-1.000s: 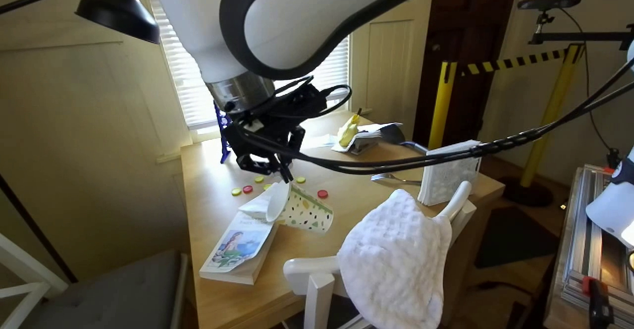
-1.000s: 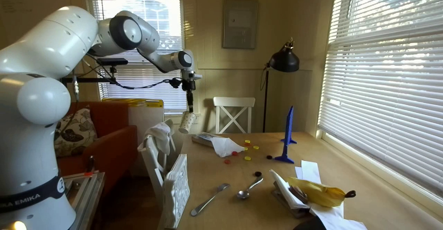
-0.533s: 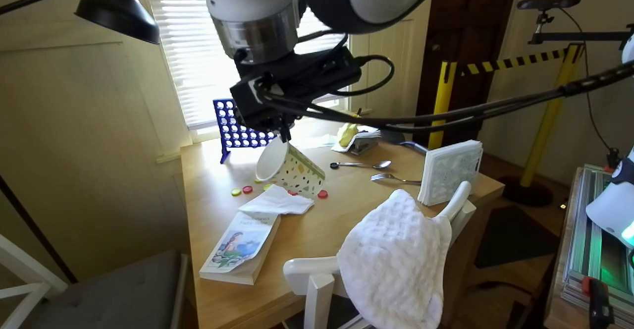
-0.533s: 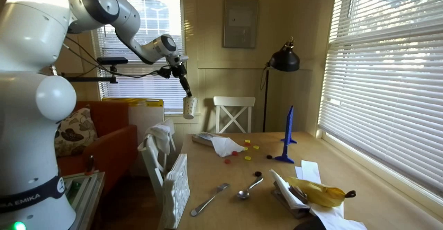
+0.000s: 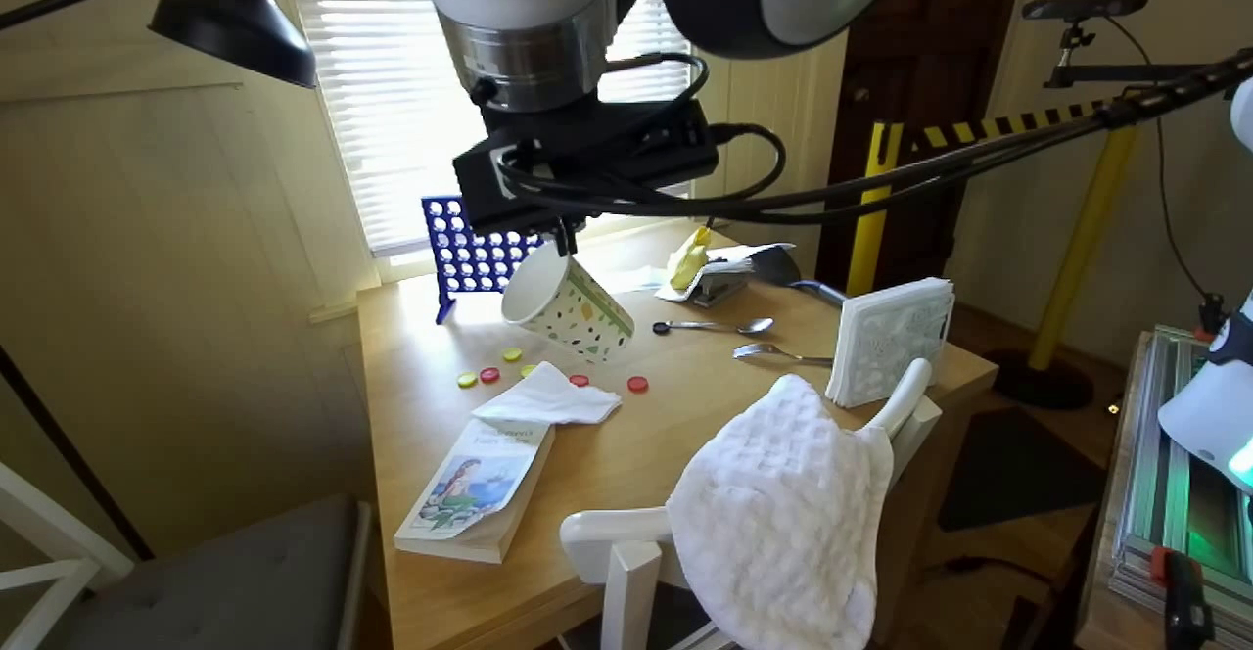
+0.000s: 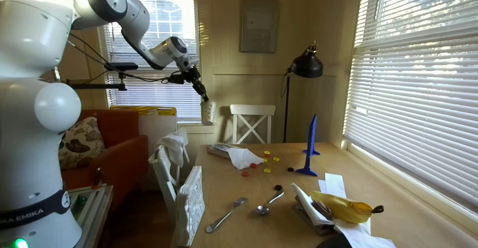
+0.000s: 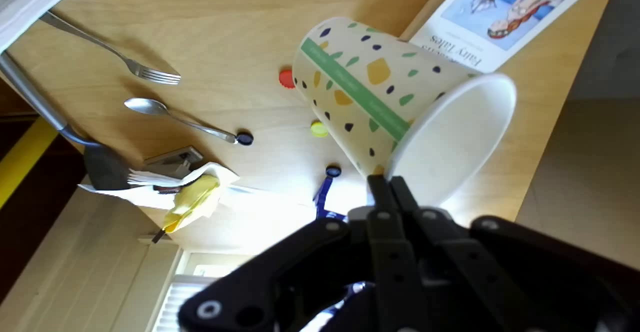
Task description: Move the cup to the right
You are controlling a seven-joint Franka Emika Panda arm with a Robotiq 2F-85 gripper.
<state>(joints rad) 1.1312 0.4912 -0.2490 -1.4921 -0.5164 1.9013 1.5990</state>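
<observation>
The cup [image 5: 585, 317] is a whitish paper cup with green, yellow and dark spots and a green stripe. My gripper [image 5: 565, 241] is shut on its rim, one finger inside the cup and one outside. The cup hangs in the air above the table [image 5: 675, 435], tilted with its open mouth toward the left in this exterior view. In an exterior view the cup [image 6: 208, 113] hangs nearly upright under the gripper [image 6: 205, 98], above the table's far end. In the wrist view the cup [image 7: 360, 92] lies ahead of the two fingertips [image 7: 391, 179], which pinch its rim.
Below are a book [image 5: 480, 488], a white napkin [image 5: 548, 397] and several red and yellow discs [image 5: 638, 384]. The blue grid game [image 6: 310, 147] stands by the window. A fork [image 6: 226, 215], spoon [image 6: 267, 205], white rectangular block [image 6: 191, 207] and cloth-draped chair [image 5: 783, 513] are nearby.
The gripper has risen with the cup, mostly in the first half second, and the arm has drawn back. The cup has swung from slanted to nearly upright in an exterior view.
</observation>
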